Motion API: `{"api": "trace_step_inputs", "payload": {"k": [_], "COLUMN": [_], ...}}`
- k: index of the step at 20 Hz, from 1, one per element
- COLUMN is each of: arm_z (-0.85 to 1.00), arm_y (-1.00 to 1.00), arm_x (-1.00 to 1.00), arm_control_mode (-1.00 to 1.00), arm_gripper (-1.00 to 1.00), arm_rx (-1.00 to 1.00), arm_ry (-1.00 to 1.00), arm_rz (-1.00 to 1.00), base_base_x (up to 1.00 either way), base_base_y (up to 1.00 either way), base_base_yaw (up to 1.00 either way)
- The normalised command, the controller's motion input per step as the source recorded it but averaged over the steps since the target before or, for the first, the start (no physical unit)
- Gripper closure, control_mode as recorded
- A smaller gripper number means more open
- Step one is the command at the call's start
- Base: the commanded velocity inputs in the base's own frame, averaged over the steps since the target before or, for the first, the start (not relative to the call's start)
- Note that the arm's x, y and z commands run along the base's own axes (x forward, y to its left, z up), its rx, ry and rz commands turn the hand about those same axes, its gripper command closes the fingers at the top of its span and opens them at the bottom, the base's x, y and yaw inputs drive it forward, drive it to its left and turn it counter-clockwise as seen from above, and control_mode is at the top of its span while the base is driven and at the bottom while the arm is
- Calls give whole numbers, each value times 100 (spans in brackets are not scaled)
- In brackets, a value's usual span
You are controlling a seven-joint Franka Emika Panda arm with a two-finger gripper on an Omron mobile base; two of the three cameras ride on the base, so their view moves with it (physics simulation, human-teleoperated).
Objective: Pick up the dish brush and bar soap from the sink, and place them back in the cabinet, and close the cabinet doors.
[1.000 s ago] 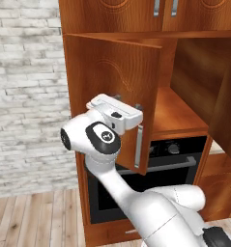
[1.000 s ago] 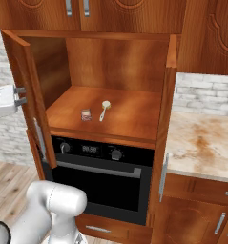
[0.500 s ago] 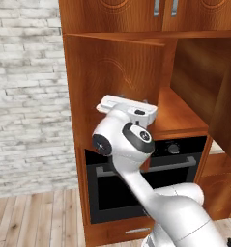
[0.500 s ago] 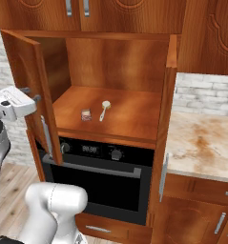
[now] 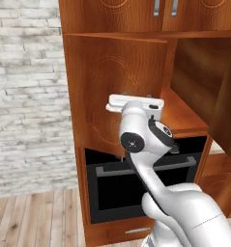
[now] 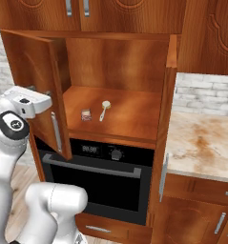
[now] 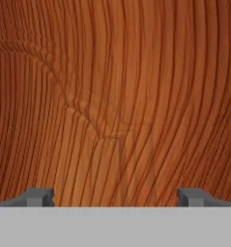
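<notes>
Gripper (image 7: 115,197), released and empty, faces the left cabinet door's (image 6: 36,90) outer panel squarely, pressed close behind its free edge.

Both base views look forward from behind the arm, left and right, sharing the open cabinet (image 6: 116,125) and oven (image 6: 98,183). The hand view faces the left cabinet door (image 7: 115,96) close up.

reddish-brown cabinet doors (image 6: 36,90), pinkish bar soap (image 6: 86,115), black oven (image 6: 101,178)
</notes>
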Motion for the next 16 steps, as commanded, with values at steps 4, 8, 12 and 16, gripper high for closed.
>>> {"api": "trace_step_inputs", "payload": {"k": [4,8,12,16], "arm_z": [-2,0,0,0], "arm_y": [0,0,0,0], "arm_x": [38,31,34,34], "arm_control_mode": [-100,-100,-100,-100], "arm_gripper": [-100,-100,-100,-100], "arm_rx": [2,2,2,1], "arm_ry": [1,5,7,4], "arm_rz": [13,11,9,9], "base_base_x": [0,0,0,0], "base_base_y": [0,0,0,0], "base_base_yaw": [0,0,0,0]}}
